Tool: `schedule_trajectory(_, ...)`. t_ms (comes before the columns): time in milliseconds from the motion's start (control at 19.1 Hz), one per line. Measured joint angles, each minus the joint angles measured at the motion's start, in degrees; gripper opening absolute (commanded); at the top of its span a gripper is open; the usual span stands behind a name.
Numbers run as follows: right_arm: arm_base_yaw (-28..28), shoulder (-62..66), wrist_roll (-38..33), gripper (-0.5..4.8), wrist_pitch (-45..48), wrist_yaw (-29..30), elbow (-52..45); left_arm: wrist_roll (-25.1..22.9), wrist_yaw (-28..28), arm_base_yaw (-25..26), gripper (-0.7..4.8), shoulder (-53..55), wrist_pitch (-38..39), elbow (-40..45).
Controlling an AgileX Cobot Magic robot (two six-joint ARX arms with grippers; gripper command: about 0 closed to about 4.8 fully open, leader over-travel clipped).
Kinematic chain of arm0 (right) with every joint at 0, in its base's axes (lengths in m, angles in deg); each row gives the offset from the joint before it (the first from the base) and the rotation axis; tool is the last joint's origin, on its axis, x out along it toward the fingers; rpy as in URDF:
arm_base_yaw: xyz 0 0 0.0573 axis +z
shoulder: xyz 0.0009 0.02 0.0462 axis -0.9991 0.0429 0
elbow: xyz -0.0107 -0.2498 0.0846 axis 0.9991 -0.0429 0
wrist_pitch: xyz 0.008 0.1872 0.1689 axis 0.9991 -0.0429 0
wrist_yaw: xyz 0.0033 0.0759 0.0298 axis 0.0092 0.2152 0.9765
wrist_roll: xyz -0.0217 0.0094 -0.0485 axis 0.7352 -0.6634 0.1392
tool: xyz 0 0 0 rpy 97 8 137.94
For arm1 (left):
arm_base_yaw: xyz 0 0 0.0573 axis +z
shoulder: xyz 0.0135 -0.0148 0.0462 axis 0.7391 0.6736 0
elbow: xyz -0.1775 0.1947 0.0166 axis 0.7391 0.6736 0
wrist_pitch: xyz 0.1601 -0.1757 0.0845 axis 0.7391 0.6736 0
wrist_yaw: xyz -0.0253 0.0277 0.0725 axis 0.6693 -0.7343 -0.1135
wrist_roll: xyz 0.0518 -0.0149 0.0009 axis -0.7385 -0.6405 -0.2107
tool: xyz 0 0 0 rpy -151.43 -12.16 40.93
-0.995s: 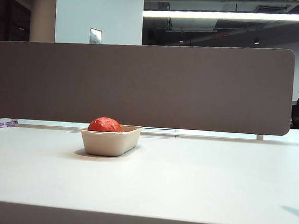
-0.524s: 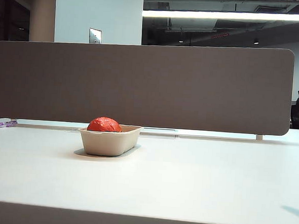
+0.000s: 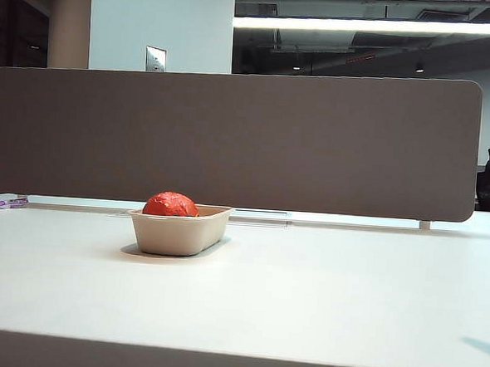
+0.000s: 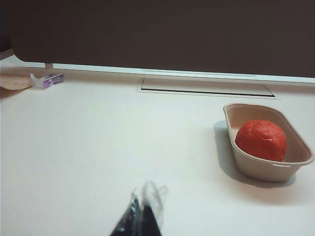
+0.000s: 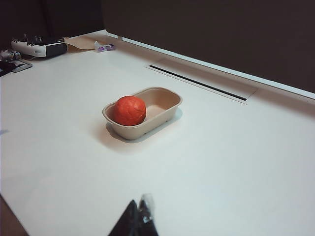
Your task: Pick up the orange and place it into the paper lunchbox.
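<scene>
Presently, item one: the orange (image 3: 170, 204), reddish, wrinkled, glossy, resting inside the paper lunchbox (image 3: 180, 234) toward one end of it, its top rising above the rim; item two: the lunchbox itself, beige, shallow, round-cornered, standing on the white table (image 3: 322, 280) left of centre, near the far edge before the grey partition (image 3: 231, 137); item three: left gripper (image 4: 143, 211), fingertips pressed together, nothing between them, poised over bare table well apart from the lunchbox; item four: right gripper (image 5: 140, 212), likewise closed and empty, also well clear of the lunchbox; item five: a small purple-and-white object (image 4: 47, 78) at the far left edge.
</scene>
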Motion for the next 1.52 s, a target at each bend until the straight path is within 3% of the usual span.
schedule_trajectory(209, 0.0, 0.0, 0.0, -0.04, 0.0, -0.1, 0.0, 0.0, 0.0, 0.0, -0.02, 0.0, 0.0, 0.0)
schedule_trajectory(262, -2.4, -0.9, 1.8, -0.04, 1.7, -7.0, -2.1, 0.0, 0.0, 0.0, -0.02, 0.0, 0.0, 0.0)
schedule_trajectory(367, -7.8, -2.1, 2.0, -0.04, 5.4, -11.4, -6.0, 0.0, 0.0, 0.0, -0.02, 0.0, 0.0, 0.0)
schedule_trajectory(419, -12.8, -3.3, 2.1, -0.04, 8.6, -11.4, -9.3, 0.0, 0.0, 0.0, -0.02, 0.0, 0.0, 0.0)
schedule_trajectory(576, -18.9, -4.3, 2.1, -0.04, 13.3, -10.3, -13.9, 0.0, 0.0, 0.0, -0.02, 0.0, 0.1, 0.0)
schedule_trajectory(786, -26.9, -9.2, 2.1, -0.04, 18.7, -3.3, -20.8, 0.0, 0.0, 0.0, -0.02, 0.0, 0.1, 0.0)
schedule_trajectory(1047, -31.6, -13.4, 2.1, -0.03, 20.1, -0.6, -24.1, 0.0, 0.1, 0.0, -0.02, 0.0, 0.2, 0.0)
schedule_trajectory(1519, -33.6, -13.4, -1.7, -0.03, 21.6, -0.9, -25.0, 0.0, 0.1, 0.0, -0.02, 0.0, 0.2, 0.0)
